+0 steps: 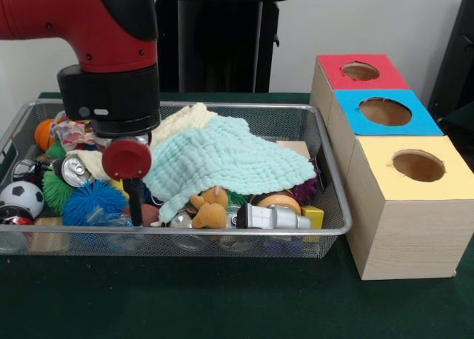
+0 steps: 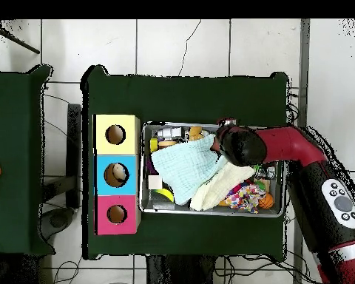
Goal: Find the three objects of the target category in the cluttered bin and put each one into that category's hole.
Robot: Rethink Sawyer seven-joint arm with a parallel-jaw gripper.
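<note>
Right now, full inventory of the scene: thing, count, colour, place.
Wire bin: 1, silver mesh, on the green table.
Boxes: 3 in a row beside the bin, tops red, blue, yellow, one hole each.
Cloths: 2, mint over cream, draped across the clutter.
Spiky balls: at least 3, blue and green, bin's front end under the arm; purple, bin's end by the boxes.
Soccer ball: 1, black-white, bin's corner.
Can: 1, silver, beside the arm.
Plush toy: 1, tan, front wall.
Flashlight: 1, silver-black, front wall.
Arm: 1, red-black, over the bin; pincer down in the clutter, state unclear.
</note>
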